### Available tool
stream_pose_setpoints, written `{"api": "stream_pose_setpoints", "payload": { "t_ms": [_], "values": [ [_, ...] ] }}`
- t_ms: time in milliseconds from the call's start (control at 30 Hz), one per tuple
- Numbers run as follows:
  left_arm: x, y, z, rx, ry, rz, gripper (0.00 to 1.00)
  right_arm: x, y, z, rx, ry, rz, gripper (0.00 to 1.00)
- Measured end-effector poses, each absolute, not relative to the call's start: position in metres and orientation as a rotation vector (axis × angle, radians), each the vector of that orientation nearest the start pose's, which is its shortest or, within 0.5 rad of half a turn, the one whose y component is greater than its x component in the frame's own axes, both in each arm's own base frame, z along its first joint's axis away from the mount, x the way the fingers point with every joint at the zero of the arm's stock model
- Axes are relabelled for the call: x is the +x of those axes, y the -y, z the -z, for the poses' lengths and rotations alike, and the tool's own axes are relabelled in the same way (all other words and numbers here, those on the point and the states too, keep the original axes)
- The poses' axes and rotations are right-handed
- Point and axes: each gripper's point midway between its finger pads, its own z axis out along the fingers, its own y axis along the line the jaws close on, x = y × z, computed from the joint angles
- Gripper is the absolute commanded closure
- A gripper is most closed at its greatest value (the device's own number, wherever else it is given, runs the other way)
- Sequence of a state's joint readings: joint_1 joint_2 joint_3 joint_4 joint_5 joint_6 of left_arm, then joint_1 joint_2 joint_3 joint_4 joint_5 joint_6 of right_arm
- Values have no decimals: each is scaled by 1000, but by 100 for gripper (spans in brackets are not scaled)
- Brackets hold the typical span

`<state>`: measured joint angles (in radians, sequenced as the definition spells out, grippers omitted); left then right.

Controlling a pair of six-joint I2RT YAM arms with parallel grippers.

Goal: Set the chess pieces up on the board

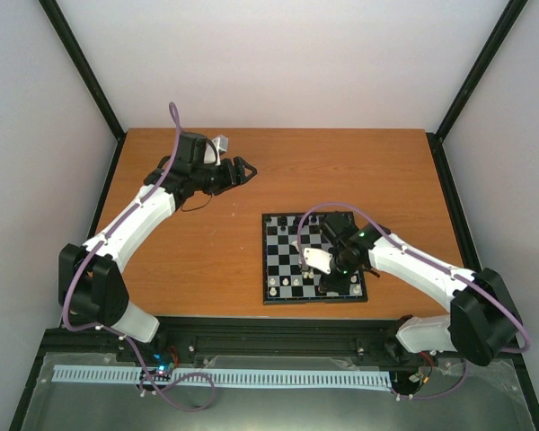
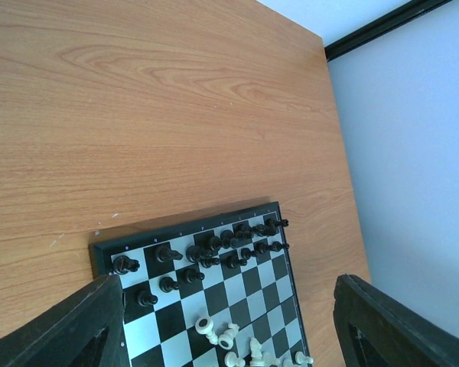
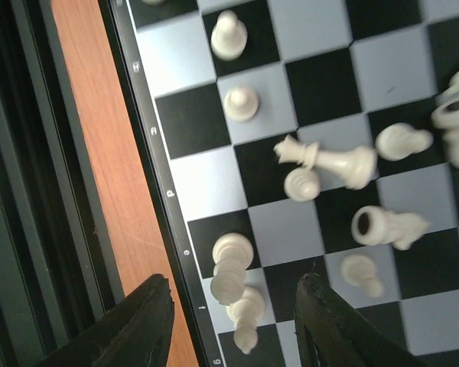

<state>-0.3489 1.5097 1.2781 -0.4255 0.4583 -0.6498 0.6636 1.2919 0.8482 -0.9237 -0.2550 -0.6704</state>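
The board lies right of the table's centre. Black chess pieces stand in its two far rows. White chess pieces are on the near half; several lie toppled, among them a tall one. My right gripper hangs low over the board's near edge, open. Two white pieces stand close together between its fingers, touching neither. My left gripper hovers open and empty above bare table at the back left, its fingers framing the distant board.
A black rail runs along the table's near edge, close beside the board's lettered rim. Black frame posts and white walls bound the table on three sides. Bare wood lies left of the board.
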Motion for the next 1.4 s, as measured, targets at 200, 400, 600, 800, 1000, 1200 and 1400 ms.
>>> {"api": "stream_pose_setpoints", "payload": {
  "t_ms": [200,400,600,800,1000,1200,1400],
  "values": [
    [384,221,-240,-83,-2357,1035,24,191,-187,-118,-1699,-2226,-390,62],
    [383,221,-242,-77,-2351,1036,25,210,-174,-105,-1631,-2304,-296,65],
    [382,222,-244,-68,-2347,1042,25,216,-166,-78,-1620,-2397,-229,64],
    [382,222,-244,-67,-2347,1042,25,222,-165,-63,-1614,-2440,-200,65],
    [382,222,-244,-66,-2347,1042,25,223,-164,-52,-1621,-2468,-193,79],
    [382,222,-245,-62,-2347,1044,25,223,-164,-47,-1625,-2484,-195,93],
    [382,222,-245,-60,-2347,1044,25,220,-163,-48,-1623,-2487,-200,93]
  ]
}}
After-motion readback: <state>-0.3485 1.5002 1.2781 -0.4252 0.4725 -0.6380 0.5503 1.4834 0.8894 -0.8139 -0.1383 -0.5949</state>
